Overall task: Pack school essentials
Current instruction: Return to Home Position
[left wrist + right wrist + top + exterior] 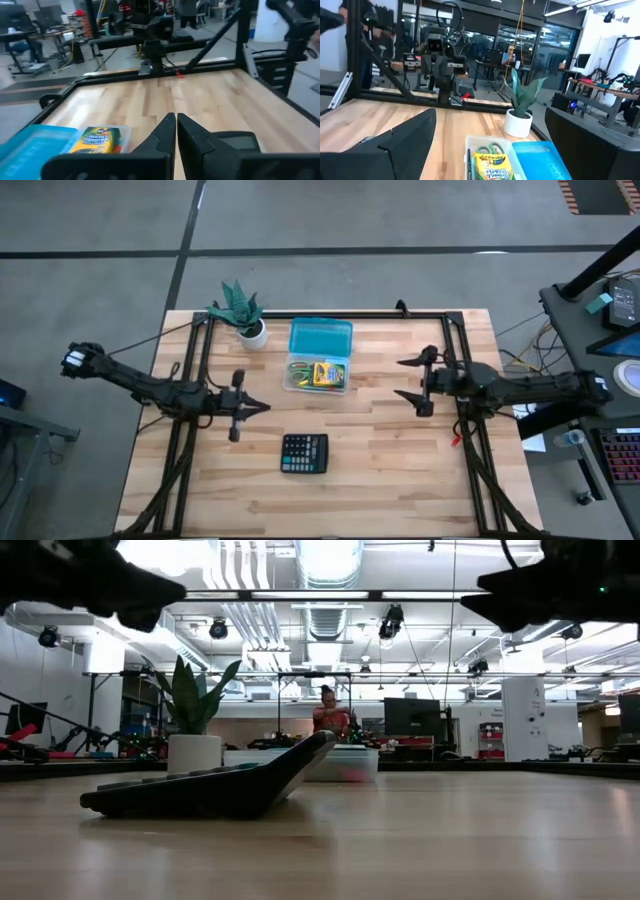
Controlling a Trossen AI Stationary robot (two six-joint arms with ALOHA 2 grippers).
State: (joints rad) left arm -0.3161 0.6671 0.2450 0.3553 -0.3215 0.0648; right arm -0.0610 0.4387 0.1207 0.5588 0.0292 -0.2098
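Note:
A clear pencil case (pixel 318 374) lies on the table with its blue lid (pixel 321 338) swung open toward the far edge. Inside it lie a yellow crayon box (pixel 326 374), green-handled scissors (pixel 491 149) and pencils. In the right wrist view the crayon box (pixel 491 167) sits beside the blue lid (pixel 541 159). My left gripper (pixel 262 408) is shut and hovers left of the case, near a black calculator (pixel 304 453). My right gripper (pixel 408 380) is open and hovers right of the case. Neither touches anything.
A small green plant in a white pot (pixel 243 315) stands at the far left of the case. The calculator (pixel 215 785) lies near the table's middle front. Black frame rails (pixel 199 380) run along both sides. A person (pixel 333 718) sits in the room beyond.

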